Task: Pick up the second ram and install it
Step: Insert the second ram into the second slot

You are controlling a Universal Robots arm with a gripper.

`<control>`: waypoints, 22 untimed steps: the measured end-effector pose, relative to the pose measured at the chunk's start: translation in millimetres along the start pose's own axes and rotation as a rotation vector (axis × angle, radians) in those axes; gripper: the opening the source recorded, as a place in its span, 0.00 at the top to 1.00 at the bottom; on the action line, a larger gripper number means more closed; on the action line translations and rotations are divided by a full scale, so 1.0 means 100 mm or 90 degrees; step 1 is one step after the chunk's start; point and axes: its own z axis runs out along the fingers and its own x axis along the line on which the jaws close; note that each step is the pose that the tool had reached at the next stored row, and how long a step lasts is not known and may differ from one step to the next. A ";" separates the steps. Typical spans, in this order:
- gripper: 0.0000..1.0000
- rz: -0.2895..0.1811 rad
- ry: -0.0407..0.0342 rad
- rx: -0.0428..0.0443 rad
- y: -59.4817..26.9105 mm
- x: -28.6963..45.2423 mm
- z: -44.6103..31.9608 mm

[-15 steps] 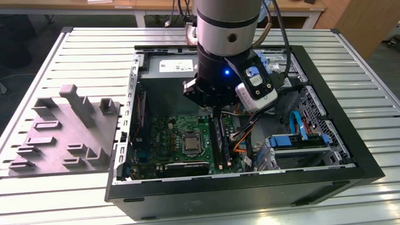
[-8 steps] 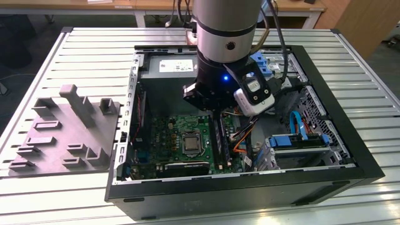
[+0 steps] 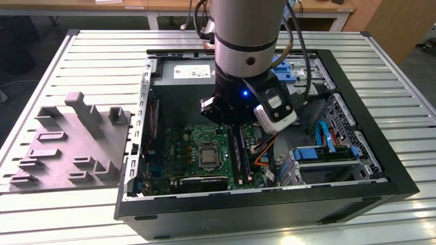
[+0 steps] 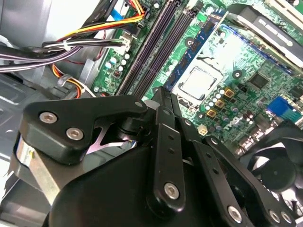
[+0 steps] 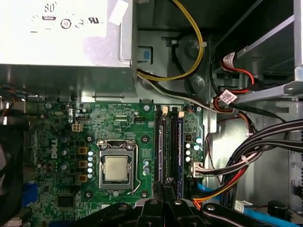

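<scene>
The second ram (image 5: 180, 151), a dark blue-green stick, stands on edge in one of the long black slots of the green motherboard (image 5: 118, 123), beside the processor socket (image 5: 116, 168). In the second wrist view the ram (image 4: 196, 49) shows its row of black chips. My gripper (image 4: 160, 92) has its fingers drawn together, with the tips right at one end of that stick. In the first wrist view the gripper (image 5: 166, 184) sits over the end of the slots. In the exterior view the gripper (image 3: 234, 125) hangs inside the open computer case above the ram (image 3: 237, 148).
Bundled cables (image 5: 236, 156) run close beside the slots. The grey power supply (image 3: 184, 71) fills the case's far end, and a drive cage with blue parts (image 3: 327, 153) is at the exterior view's right. A grey fixture (image 3: 68, 143) lies on the slatted table outside the case.
</scene>
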 end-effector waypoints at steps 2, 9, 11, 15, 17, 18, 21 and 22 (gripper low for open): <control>0.89 0.000 0.0000 -0.0005 -0.004 -0.010 0.023; 0.89 0.000 0.0002 -0.0015 -0.008 -0.143 0.074; 0.89 0.000 0.0005 -0.0017 -0.010 -0.209 0.093; 0.89 0.000 0.0005 -0.0018 -0.012 -0.236 0.108; 0.89 0.000 0.0005 -0.0017 -0.012 -0.236 0.109; 0.89 0.000 0.0005 -0.0019 -0.012 -0.234 0.113; 0.89 0.001 0.0005 -0.0018 -0.013 -0.219 0.144; 0.89 0.002 0.0004 -0.0018 -0.013 -0.216 0.157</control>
